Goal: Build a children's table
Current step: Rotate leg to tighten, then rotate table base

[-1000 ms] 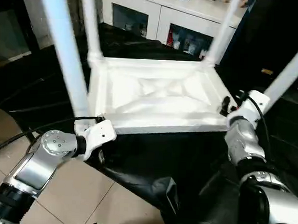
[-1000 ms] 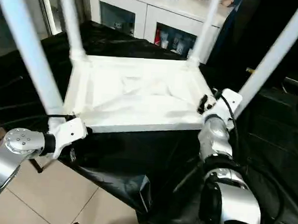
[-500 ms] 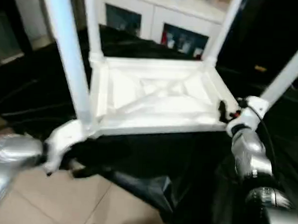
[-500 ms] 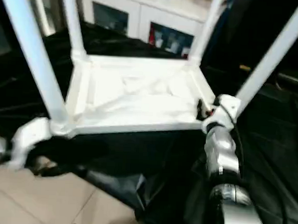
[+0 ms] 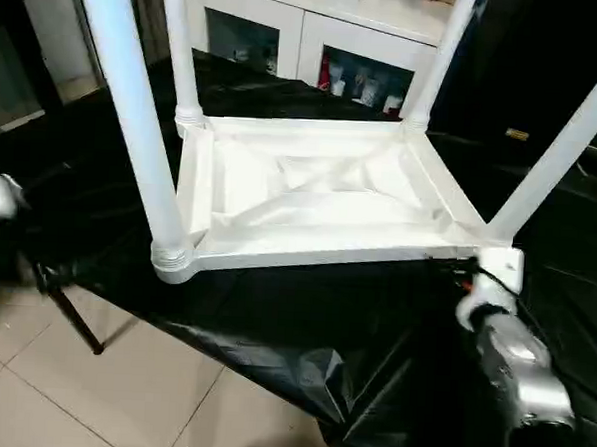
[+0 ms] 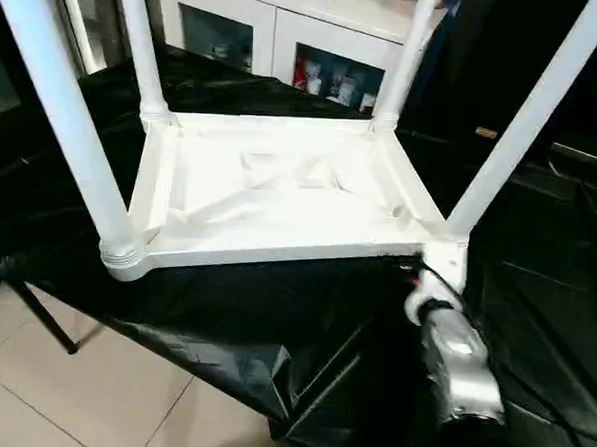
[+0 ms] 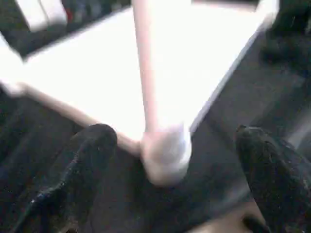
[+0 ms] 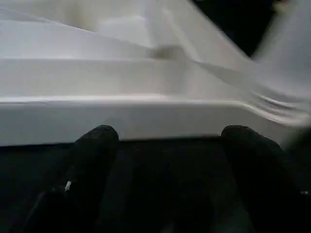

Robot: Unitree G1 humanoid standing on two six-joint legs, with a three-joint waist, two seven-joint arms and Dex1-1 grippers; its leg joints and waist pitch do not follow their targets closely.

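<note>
The children's table (image 5: 320, 200) lies upside down on a tabletop draped in black sheeting (image 5: 274, 312), its ribbed underside up and all four white legs (image 5: 133, 125) standing in the corner sockets. The right tool (image 8: 170, 160) sits just beside the near right corner, its two black fingers (image 8: 95, 150) spread wide and empty, facing the table's near edge without touching it. The left tool (image 7: 175, 194) is well out to the left, fingers spread wide, empty, looking at the near left leg socket (image 7: 165, 150). Behind stands a white cabinet (image 5: 318, 34) with glass doors.
</note>
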